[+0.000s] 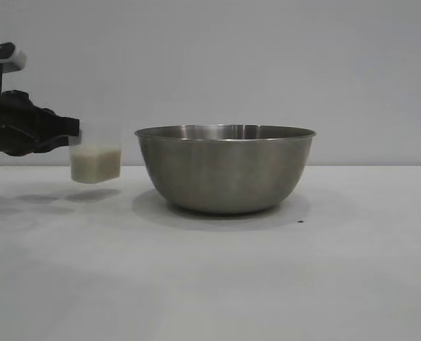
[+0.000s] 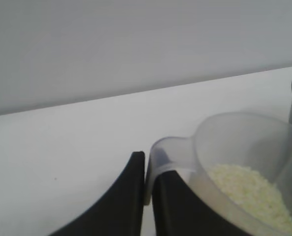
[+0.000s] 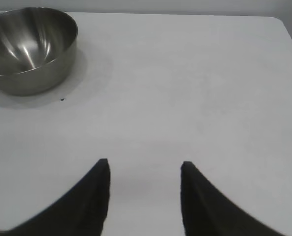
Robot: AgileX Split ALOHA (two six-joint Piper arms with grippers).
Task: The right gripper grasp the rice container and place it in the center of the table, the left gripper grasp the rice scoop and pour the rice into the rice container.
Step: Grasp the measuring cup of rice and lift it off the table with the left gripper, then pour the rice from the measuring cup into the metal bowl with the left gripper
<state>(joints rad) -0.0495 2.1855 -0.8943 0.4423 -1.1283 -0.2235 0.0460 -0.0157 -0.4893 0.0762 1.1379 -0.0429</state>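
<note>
Exterior view: left gripper (image 1: 74, 138) fingers pinch the upright rice scoop (image 1: 94, 163) handle; right gripper (image 3: 145, 169) fingers out of view.

Bowl (image 1: 225, 170): large brushed steel, upright, empty, resting on white table (image 1: 210, 284), just beyond the left claw (image 1: 74, 136), well apart from the right claw (image 3: 145, 169).
Scoop (image 1: 94, 163): small clear plastic, upright, handle pinched in left claw, raised off table.
Rice (image 2: 254, 196): white grains, in scoop.

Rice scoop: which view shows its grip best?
Left wrist view: the left gripper is shut on the rice scoop handle, rice visible inside. Exterior shows the scoop lifted off the table, handle hidden. Right wrist view misses it.
</note>
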